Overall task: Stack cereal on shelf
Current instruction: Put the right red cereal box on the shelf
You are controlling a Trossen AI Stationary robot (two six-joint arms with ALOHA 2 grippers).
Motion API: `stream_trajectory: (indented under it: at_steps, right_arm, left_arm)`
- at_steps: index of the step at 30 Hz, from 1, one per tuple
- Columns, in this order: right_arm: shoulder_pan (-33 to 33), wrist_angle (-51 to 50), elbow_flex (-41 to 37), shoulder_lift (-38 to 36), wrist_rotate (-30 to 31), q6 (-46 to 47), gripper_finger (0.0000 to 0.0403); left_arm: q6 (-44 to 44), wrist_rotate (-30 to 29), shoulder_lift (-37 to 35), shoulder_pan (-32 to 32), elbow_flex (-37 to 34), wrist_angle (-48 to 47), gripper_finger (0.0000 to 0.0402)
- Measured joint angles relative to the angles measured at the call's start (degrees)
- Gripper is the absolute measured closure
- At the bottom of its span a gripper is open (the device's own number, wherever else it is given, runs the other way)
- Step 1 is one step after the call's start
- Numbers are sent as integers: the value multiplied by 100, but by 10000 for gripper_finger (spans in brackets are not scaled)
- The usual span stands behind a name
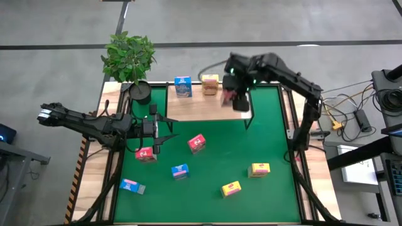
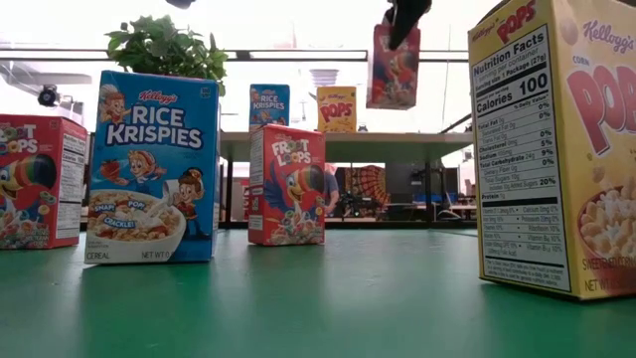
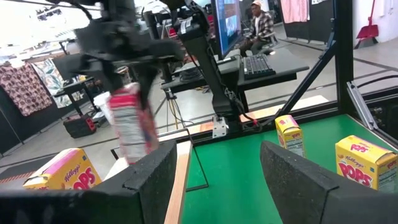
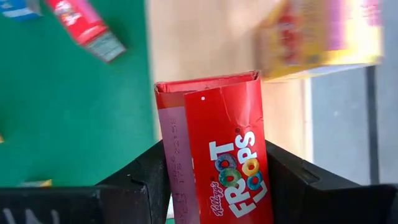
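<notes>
The shelf (image 1: 188,108) stands at the table's far side, with a blue cereal box (image 1: 183,86) and a yellow one (image 1: 210,84) upright on its board. My right gripper (image 1: 233,97) is over the shelf's right part, shut on a red cereal box (image 2: 394,68) that hangs above the board (image 2: 298,139). Several more cereal boxes rest on the green mat: red (image 1: 196,143), red (image 1: 146,154), blue (image 1: 179,171), blue (image 1: 132,186), yellow (image 1: 259,169), yellow (image 1: 230,188). My left gripper (image 1: 154,129) waits open at the mat's left, above the red box there. My right gripper pinches the red box between its two fingers (image 4: 140,180), one on each broad face, near the box's top end (image 2: 396,40). The fingers come from above, slanting down. The box hangs below them, slightly tilted and clear of the shelf board.
A potted plant (image 1: 130,59) stands at the far left corner beside the shelf. Cables and gear (image 1: 352,116) lie off the table's right side. A person (image 3: 255,22) sits at a desk well beyond the table. Bare green mat (image 1: 270,125) shows at the right.
</notes>
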Motion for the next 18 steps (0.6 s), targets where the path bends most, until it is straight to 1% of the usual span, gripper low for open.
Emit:
stream_trajectory:
  at_steps: [3, 9, 12, 18]
  right_arm:
    - [-429, -15, 97, 2, -2, -272, 220]
    - [-1064, 4, 19, -64, -2, -350, 220]
    - [-1226, 68, -73, -30, -1, -444, 220]
    - [-1317, 190, -148, 159, -5, -859, 220]
  left_arm:
    - [0, 0, 0, 0, 0, 0, 187]
    - [2, 0, 0, 0, 0, 0, 187]
    - [14, 0, 0, 2, -1, 0, 187]
    - [44, 2, 0, 2, 0, 0, 187]
